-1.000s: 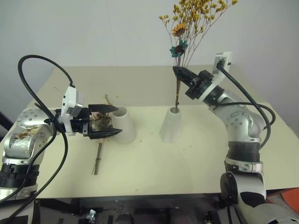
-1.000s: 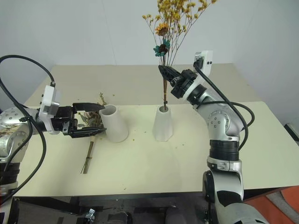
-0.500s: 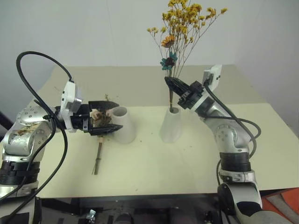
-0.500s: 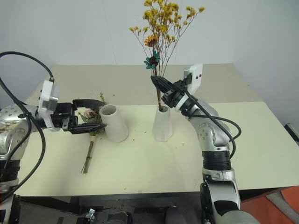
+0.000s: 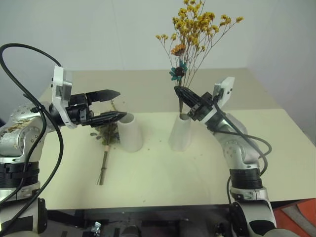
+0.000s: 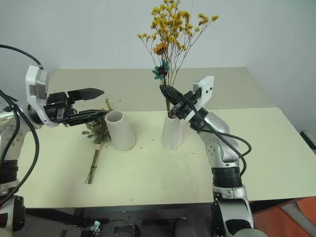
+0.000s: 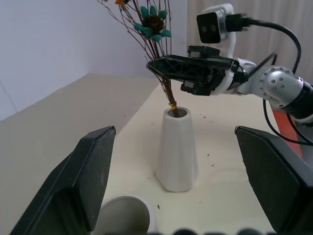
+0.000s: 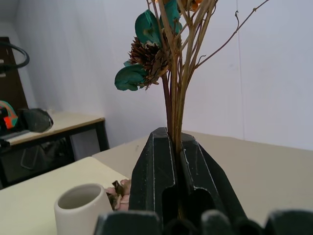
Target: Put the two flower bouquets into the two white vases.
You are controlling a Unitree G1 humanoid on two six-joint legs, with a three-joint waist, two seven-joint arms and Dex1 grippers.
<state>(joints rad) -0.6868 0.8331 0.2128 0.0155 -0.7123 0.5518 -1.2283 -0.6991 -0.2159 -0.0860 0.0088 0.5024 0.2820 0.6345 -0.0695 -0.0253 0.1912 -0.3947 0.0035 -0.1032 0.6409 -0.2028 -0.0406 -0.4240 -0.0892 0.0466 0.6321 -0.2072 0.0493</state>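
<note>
The yellow bouquet [image 5: 197, 24] stands upright with its stems in the mouth of the slimmer white vase [image 5: 180, 132]. My right gripper [image 5: 178, 91] is shut on those stems just above the vase mouth, and the right wrist view shows the fingers [image 8: 156, 166] clamped around them. The wider white vase [image 5: 131, 132] stands to the left with nothing in it. The pink rose bouquet [image 5: 106, 132] lies flat on the table just left of that vase, stems towards me. My left gripper [image 5: 121, 103] hovers open above its blooms, holding nothing.
The cream table [image 5: 163, 173] carries small dried crumbs around the vases. A white wall stands behind it. In the right wrist view a light-topped desk [image 8: 54, 127] stands at the side of the room.
My left gripper has risen, still open, from around the pink blooms, which stay on the table. My right gripper has lowered the yellow bouquet, its stems going deeper into the slim vase.
</note>
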